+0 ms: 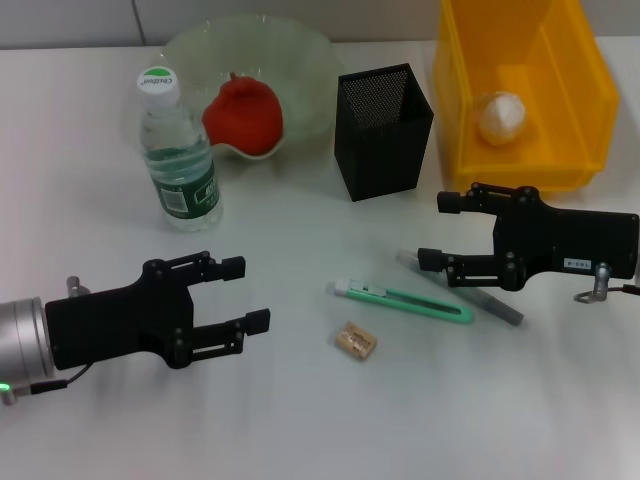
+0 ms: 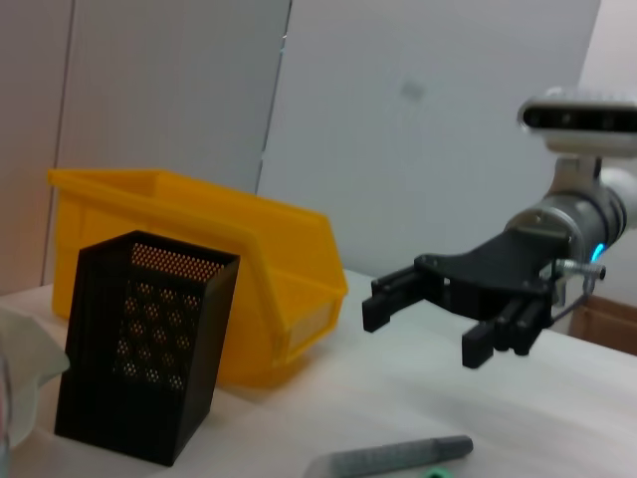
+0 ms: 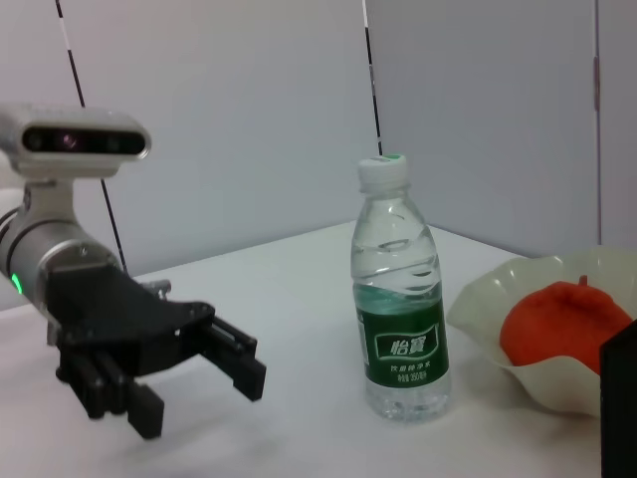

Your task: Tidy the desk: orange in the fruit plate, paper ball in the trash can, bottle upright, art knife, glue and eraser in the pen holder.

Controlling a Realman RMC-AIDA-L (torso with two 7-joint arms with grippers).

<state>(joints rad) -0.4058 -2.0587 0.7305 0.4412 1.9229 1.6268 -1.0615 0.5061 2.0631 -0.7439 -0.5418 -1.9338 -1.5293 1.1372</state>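
I see my left gripper (image 1: 240, 294) open over the bench (image 1: 300, 420), holding nothing. My right gripper (image 1: 437, 230) hangs open above the glue (image 1: 470, 292), with the art knife (image 1: 405, 300) and eraser (image 1: 355, 341) just beside. Beyond: upright bottle (image 1: 178, 150), pen holder (image 1: 383, 130), orange (image 1: 242, 115) in the fruit plate (image 1: 300, 60), paper ball (image 1: 500, 117) in the trash can (image 1: 580, 90).

The desk (image 1: 300, 420) holds art knife (image 1: 405, 300), glue (image 1: 480, 295), eraser (image 1: 355, 341).
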